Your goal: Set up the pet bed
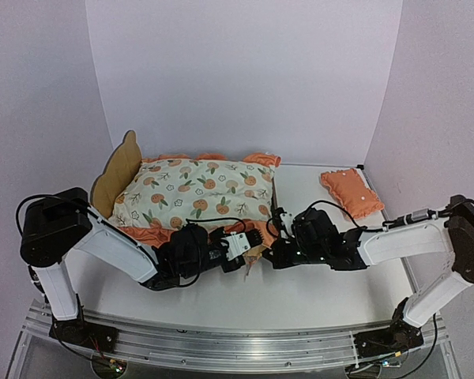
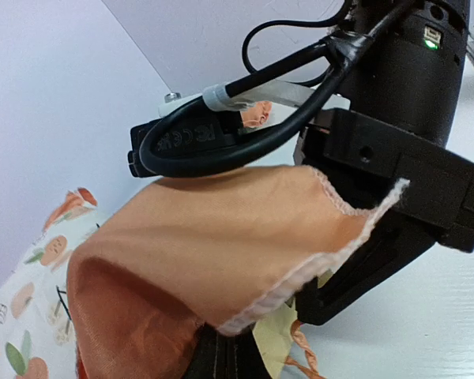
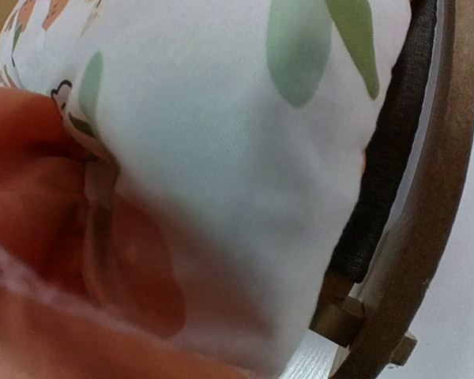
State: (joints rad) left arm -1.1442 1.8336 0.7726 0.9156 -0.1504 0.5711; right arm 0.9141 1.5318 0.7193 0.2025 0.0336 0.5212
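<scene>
The pet bed [image 1: 117, 172], a plywood frame with a scalloped headboard, stands at the left back. The orange-print mattress pad [image 1: 197, 193] lies on it and hangs over the near right corner. My left gripper [image 1: 250, 246] is shut on the pad's orange ruffle [image 2: 213, 245], which drapes over its fingers [image 2: 221, 355]. My right gripper [image 1: 273, 230] is right beside it at the same corner, shut on the ruffle; its fingers are buried in cloth. The right wrist view shows the pad [image 3: 237, 158] very close, with the grey felt base [image 3: 391, 142] and a wooden rail [image 3: 438, 197] next to it.
A small orange pillow [image 1: 351, 192] lies on the table at the back right, near the wall. The right arm's black housing [image 2: 411, 71] and cables [image 2: 221, 146] crowd the space just above my left gripper. White walls close in the table on three sides.
</scene>
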